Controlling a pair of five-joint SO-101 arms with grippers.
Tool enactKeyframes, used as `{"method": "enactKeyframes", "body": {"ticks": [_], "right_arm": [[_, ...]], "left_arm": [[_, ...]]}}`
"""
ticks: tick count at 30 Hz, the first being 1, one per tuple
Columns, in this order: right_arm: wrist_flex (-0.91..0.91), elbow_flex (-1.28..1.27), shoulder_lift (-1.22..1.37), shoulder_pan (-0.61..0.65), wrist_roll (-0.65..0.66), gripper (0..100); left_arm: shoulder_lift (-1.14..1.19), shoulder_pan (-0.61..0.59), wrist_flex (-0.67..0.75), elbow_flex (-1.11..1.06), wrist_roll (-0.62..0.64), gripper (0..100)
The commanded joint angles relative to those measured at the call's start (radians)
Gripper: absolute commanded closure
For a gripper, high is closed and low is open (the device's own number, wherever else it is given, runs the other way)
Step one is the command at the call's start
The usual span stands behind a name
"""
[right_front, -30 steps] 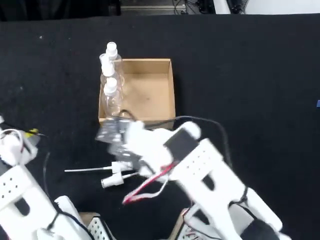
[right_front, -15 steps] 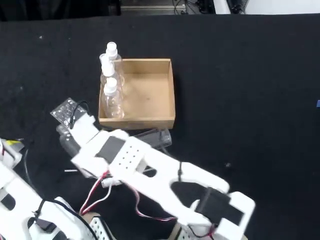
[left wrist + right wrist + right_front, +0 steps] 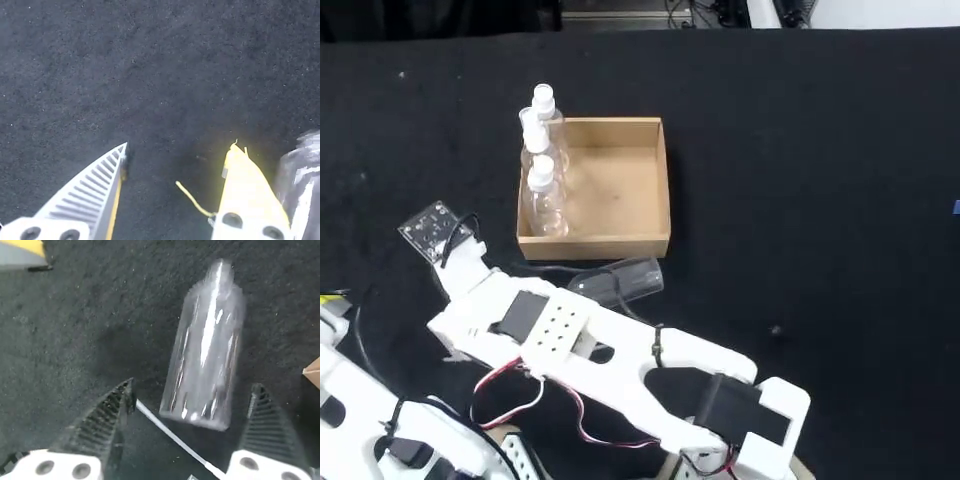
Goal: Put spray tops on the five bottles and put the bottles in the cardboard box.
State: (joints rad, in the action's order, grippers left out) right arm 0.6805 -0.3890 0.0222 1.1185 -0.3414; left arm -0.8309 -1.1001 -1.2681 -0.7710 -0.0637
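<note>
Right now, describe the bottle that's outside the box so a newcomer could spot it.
Find the cardboard box on the black table. Just outside its near wall, one clear bottle lies on its side. Unlike the three bottles standing in the box with spray tops, its neck is bare.

White plastic shells make up the right arm [image 3: 695,362], which has a grid of small holes [image 3: 555,328], black servo blocks [image 3: 725,405], looping red-and-white wires [image 3: 515,385] and a small grey circuit board [image 3: 433,228] trailing a black cable [image 3: 470,222]. The left arm [image 3: 365,400] wears the same white shells, and the left gripper [image 3: 180,145] pairs a pale ribbed finger [image 3: 95,195] edged in yellow with a solid yellow finger [image 3: 247,190] shedding a loose yellow strand [image 3: 192,199]. The right gripper [image 3: 194,385] has two black ribbed fingers [image 3: 102,425] on white mounts [image 3: 60,465] with round screw holes [image 3: 45,467].
</note>
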Motion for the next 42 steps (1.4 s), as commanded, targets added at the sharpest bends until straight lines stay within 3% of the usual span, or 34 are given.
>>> {"method": "enactKeyframes", "body": {"ticks": [1,9,16,25,30,36,42], "right_arm": [[0.017,0.064,-0.067,0.012,0.0,68.4],[0.189,0.061,-0.186,-0.028,0.005,68.4],[0.451,0.038,-0.257,-0.069,0.164,71.7],[0.463,-0.203,-0.526,-0.172,0.362,76.8],[0.559,-0.311,-0.708,-0.307,0.474,76.9],[0.588,-0.38,-0.799,-0.552,0.499,76.9],[0.491,-0.506,-0.806,-0.591,0.474,76.9]], "left_arm": [[0.002,-0.005,0.023,0.016,-0.002,72],[0.002,0.025,0.023,0.019,-0.002,72],[0.012,0.168,0.023,0.025,0.006,72],[0.014,0.328,0.029,0.025,0.006,72],[0.061,0.461,0.095,0.012,0.011,72],[0.252,0.624,0.1,0.076,0.169,72],[0.457,0.638,0.11,0.166,0.198,72]]}}
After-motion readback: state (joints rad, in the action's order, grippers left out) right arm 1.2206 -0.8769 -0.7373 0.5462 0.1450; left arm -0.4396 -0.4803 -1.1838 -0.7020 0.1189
